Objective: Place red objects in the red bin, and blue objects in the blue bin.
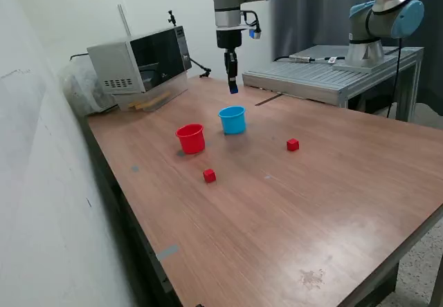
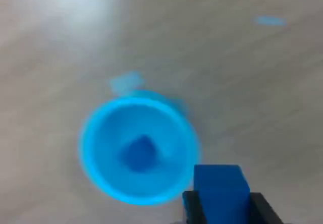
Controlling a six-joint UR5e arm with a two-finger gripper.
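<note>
The gripper (image 1: 233, 86) hangs above the blue bin (image 1: 233, 120), pointing straight down, and its fingers pinch a dark blue cube (image 1: 234, 84) between them. In the wrist view this blue cube (image 2: 221, 184) sits between the two black fingers (image 2: 192, 205), beside the rim of the blue bin (image 2: 91, 128), and not yet over the opening. The view is blurred, but a second dark blue cube (image 2: 140, 152) lies on the bottom inside the bin.

The blue bin stands upright on the wooden table (image 1: 332, 203), in the far part of it. The red bin (image 1: 191, 139) stands upright too, just beside the blue one, on the exterior view's left and a little nearer. I cannot tell whether anything is inside the red bin.

Two red cubes lie on the table, outside of both bins. One red cube (image 1: 210, 175) is near the red bin, on its near side. The other red cube (image 1: 293, 144) is on the exterior view's right of the blue bin, well apart from the first.

A microwave oven (image 1: 142, 61) stands at the far left corner of the table. The robot arm's base stands on a metal platform at the far right.
</note>
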